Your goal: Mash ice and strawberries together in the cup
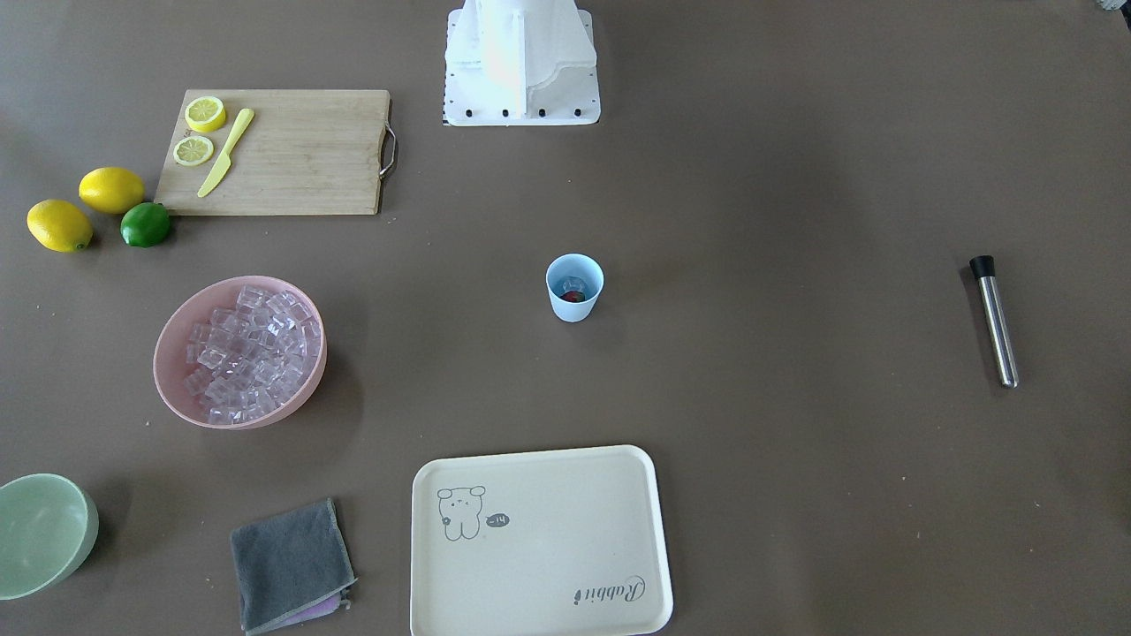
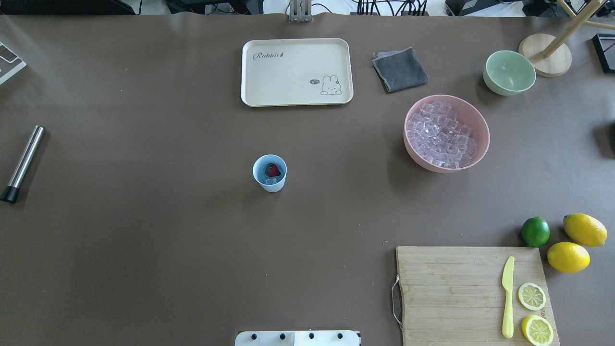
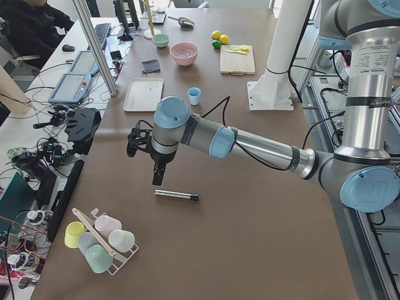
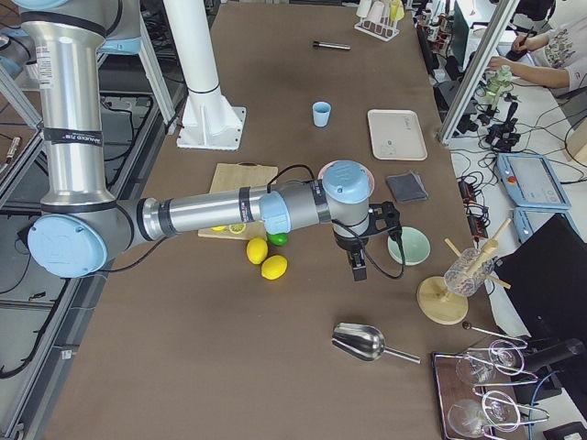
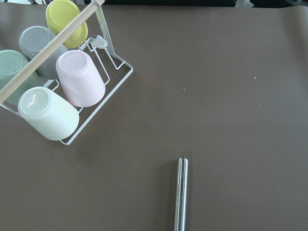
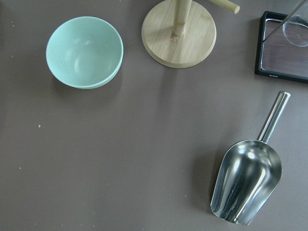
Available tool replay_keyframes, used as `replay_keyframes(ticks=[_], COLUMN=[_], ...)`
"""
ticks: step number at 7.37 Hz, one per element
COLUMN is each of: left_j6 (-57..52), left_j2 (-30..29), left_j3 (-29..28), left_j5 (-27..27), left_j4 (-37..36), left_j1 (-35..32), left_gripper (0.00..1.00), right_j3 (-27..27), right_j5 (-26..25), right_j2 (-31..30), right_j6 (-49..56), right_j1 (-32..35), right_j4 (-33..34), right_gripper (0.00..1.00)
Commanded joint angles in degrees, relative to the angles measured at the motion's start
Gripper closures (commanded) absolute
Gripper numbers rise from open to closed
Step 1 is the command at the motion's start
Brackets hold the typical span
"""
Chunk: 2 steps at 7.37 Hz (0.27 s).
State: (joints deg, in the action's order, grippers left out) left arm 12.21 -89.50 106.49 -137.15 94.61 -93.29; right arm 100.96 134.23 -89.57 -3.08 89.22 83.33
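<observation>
One blue cup (image 1: 574, 305), well away from both pincers, holds one strawberry (image 2: 273, 169). Many ice cubes (image 1: 252, 349) fill one pink bowl (image 1: 162, 358). The left pincer (image 3: 157, 178) points down over one steel stick (image 3: 172, 195). The right pincer (image 4: 359, 269) hangs near one green bowl (image 4: 413, 246). I cannot tell if either is spread or pressed together.

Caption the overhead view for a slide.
Blue cup with a strawberry at centre, pink bowl of ice to its right.
</observation>
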Motion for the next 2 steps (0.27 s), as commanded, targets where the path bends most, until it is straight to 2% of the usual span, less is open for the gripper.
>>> replay_keyframes(ticks=[1, 2], left_j6=[0.0, 0.3], left_j2=[0.3, 0.5], left_j3=[0.5, 2.0], left_j5=[-0.3, -1.4], left_j4=[0.1, -0.4], left_j1=[0.0, 0.0], left_gripper=[0.02, 0.02], right_j3=[0.7, 0.3], right_j5=[0.1, 0.0], right_j2=[-2.0, -2.2], right_j6=[0.6, 0.6], right_j1=[0.2, 0.4], right_j4=[-0.1, 0.0], right_gripper=[0.01, 0.01])
